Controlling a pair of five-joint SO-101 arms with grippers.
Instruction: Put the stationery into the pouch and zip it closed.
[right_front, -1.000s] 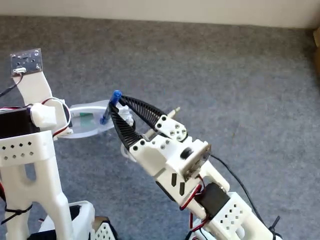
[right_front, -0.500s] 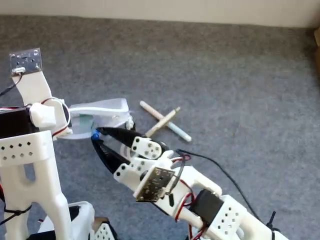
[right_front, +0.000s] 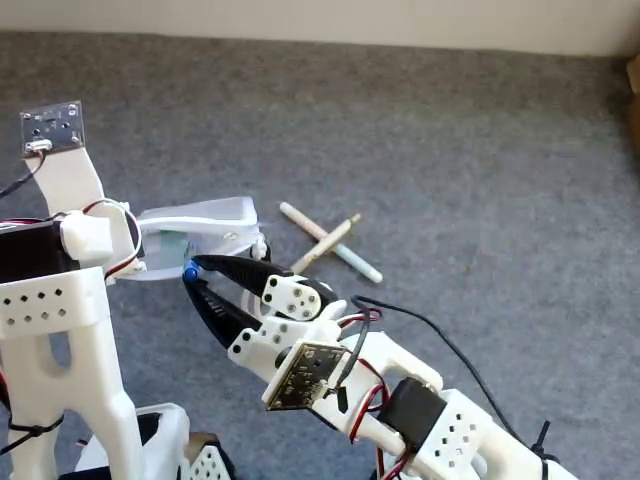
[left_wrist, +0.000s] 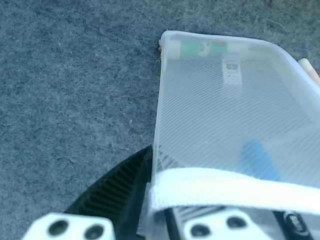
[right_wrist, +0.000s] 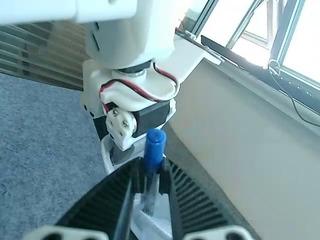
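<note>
From above, the left arm (right_front: 75, 200) covers one end of the pouch (right_front: 210, 215), hiding the grip there. At the pouch's opening the pen (right_front: 188, 271) shows its blue cap, its clear barrel visible past the right gripper's (right_front: 194, 278) fingers. Through the pouch's mesh a blue shape (left_wrist: 257, 157) is too blurred to name; a stick (left_wrist: 311, 69) past the pouch is cut by the edge.

Looks like an office-type room to me. Grey carpet (right_front: 480, 130) everywhere, plus a big window (right_wrist: 280, 30) over a pale wall (right_wrist: 235, 130).
</note>
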